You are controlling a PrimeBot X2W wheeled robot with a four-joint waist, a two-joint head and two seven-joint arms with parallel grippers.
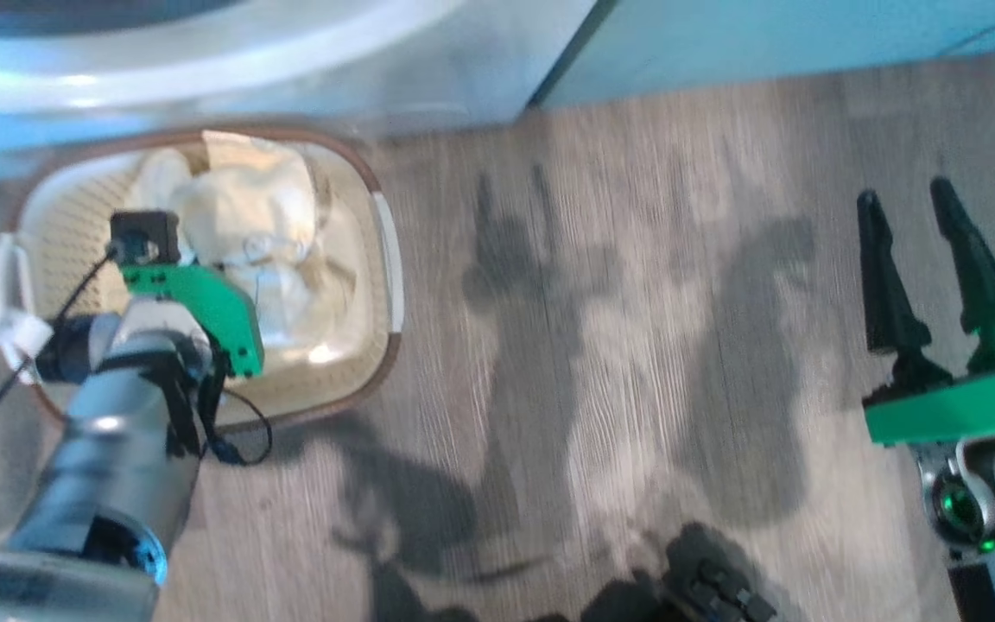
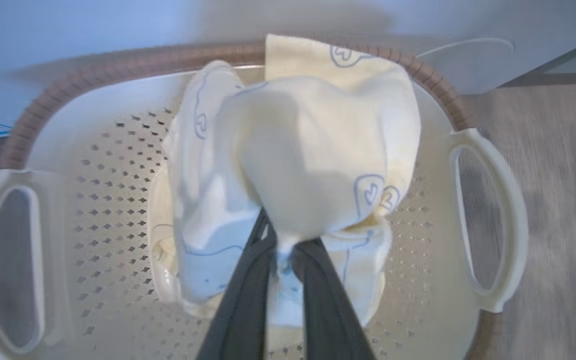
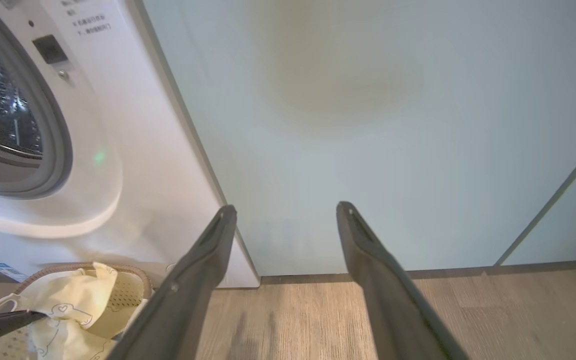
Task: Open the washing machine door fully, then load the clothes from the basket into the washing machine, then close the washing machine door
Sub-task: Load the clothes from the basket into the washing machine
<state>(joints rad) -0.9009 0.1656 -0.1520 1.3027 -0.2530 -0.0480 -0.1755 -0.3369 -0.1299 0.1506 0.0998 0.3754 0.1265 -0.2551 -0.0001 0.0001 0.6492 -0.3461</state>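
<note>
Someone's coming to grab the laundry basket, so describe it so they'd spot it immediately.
Find the white washing machine beside the pale green cabinet. On the wood floor just in front of it sits the basket, cream plastic with perforated walls. Its brown rim, white side handles and pale yellow clothes inside mark it out.

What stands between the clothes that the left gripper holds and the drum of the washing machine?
Nothing visible. The left gripper is shut on the clothes in the basket; the washing machine drum mouth above is uncovered.

fingertips of left gripper point(image 2: 284, 242) buried in clothes point(image 2: 313, 155), washing machine point(image 1: 204, 65) cropped, perhaps motion-blurred
</note>
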